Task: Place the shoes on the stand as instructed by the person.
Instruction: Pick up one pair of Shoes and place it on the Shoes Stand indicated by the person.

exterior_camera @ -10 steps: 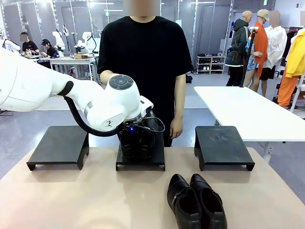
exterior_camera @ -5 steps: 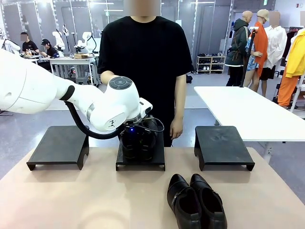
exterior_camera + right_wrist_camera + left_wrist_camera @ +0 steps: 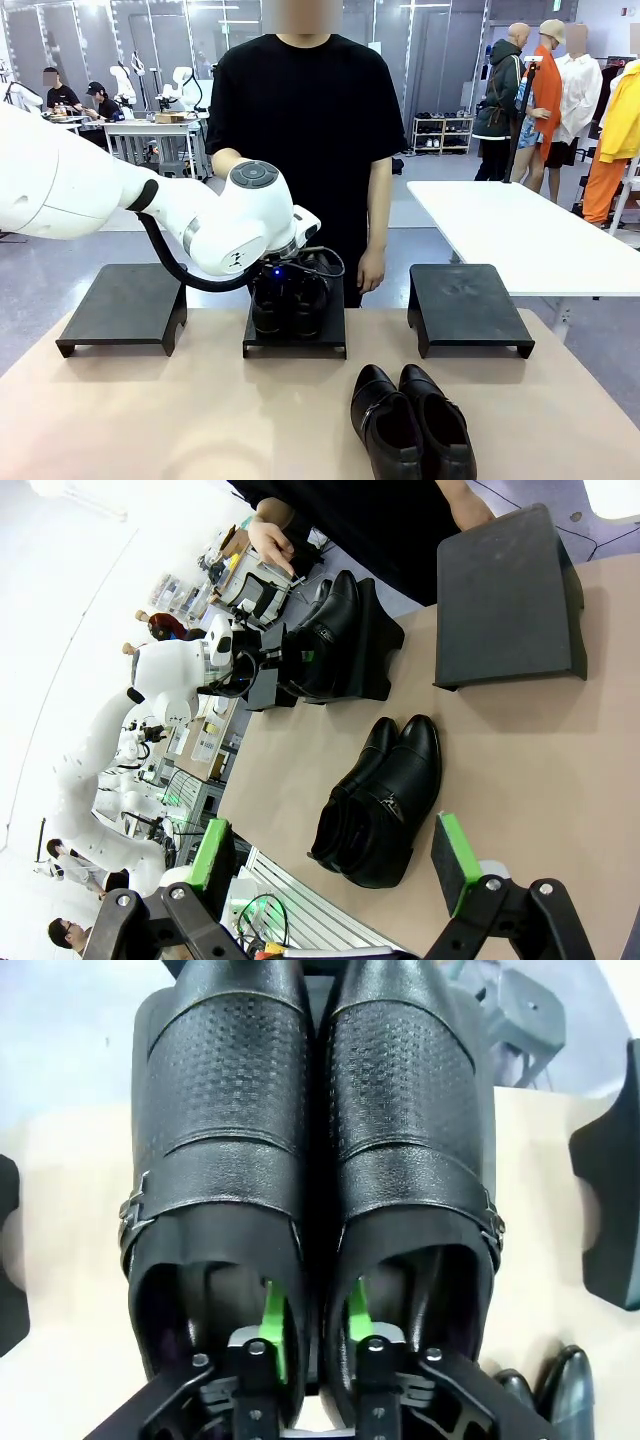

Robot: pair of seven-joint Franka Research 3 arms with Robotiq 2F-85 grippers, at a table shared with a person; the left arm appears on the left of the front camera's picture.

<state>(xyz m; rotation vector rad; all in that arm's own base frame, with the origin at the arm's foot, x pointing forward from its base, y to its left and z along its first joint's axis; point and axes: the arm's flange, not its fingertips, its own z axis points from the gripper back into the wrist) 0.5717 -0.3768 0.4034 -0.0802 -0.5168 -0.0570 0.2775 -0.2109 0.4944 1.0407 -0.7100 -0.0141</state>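
A pair of glossy black buckled shoes (image 3: pixel 240 1150) stands side by side on the middle stand (image 3: pixel 296 340), toes toward the person (image 3: pixel 305 130). My left gripper (image 3: pixel 313 1315) reaches down into them, one green-padded finger (image 3: pixel 270 1320) inside each shoe, on either side of the two inner walls. Its jaws stand parted, the pads slightly off the leather. The front view shows that gripper (image 3: pixel 290 285) over the pair (image 3: pixel 286 305). A second black pair (image 3: pixel 412 420) lies on the table near the front right. My right gripper (image 3: pixel 332 830) is open and empty, facing that pair (image 3: pixel 385 795) from a distance.
Two bare black stands flank the middle one, the left stand (image 3: pixel 125 305) and the right stand (image 3: pixel 468 305). The person stands close behind the middle stand, one hand (image 3: pixel 370 268) hanging near its right corner. A white table (image 3: pixel 520 230) stands beyond at the right.
My left arm has shifted slightly over the middle stand. The buckled pair stays on the stand. The pair on the table and the person have not moved.
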